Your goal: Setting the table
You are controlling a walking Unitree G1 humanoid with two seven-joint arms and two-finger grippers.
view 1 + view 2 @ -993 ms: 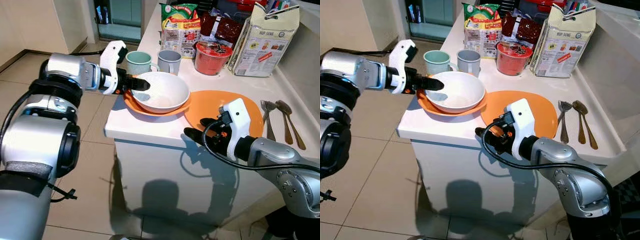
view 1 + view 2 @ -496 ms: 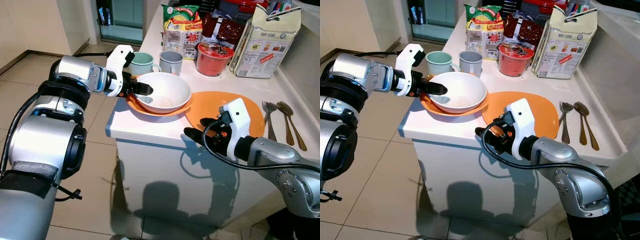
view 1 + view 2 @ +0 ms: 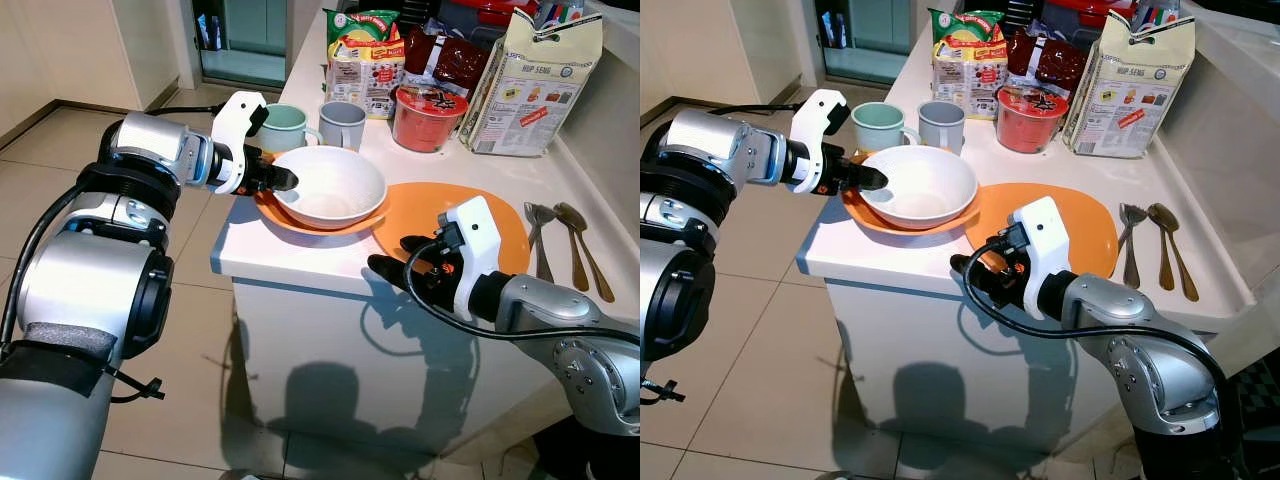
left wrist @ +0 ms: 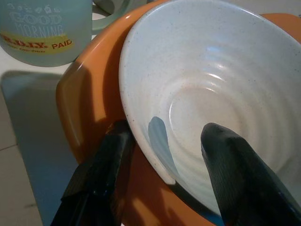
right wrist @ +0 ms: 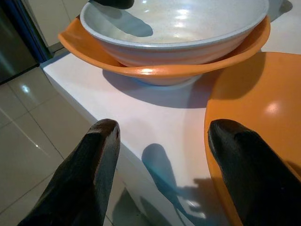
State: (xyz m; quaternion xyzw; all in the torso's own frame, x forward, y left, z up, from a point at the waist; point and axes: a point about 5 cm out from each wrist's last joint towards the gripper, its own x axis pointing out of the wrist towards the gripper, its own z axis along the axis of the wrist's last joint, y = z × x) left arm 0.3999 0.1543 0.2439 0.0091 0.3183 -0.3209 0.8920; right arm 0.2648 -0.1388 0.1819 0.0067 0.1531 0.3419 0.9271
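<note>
We take the white bowl (image 3: 330, 186) as our landmark: it sits near the front left corner of the white surface (image 3: 300, 262), nested in a small orange dish (image 3: 300, 212) and tipped a little toward the right. Our left claw (image 3: 281, 179) is at the bowl's left rim, one finger inside and one outside between bowl and dish; the fingers straddle the wall, but we cannot tell whether they press it yet. Our right claw (image 3: 392, 256) hovers at the surface's front edge, to the right of the bowl and just before the big orange plate (image 3: 440, 215), its fingers spread and holding nothing.

Behind the bowl stand a green mug (image 3: 281, 125) and a grey mug (image 3: 341, 123); further back and right are a red noodle cup (image 3: 424, 117), snack packets (image 3: 362, 55) and a paper bag (image 3: 533, 82). Far right of the bowl, past the plate, two forks (image 3: 538, 240) and two spoons (image 3: 580, 243) lie side by side.

We judge the setting barely begun: the crockery is bunched at one corner, the bowl is not on the big plate, and the cutlery and mugs are not placed beside it. Moving the bowl looks like the step in hand.
</note>
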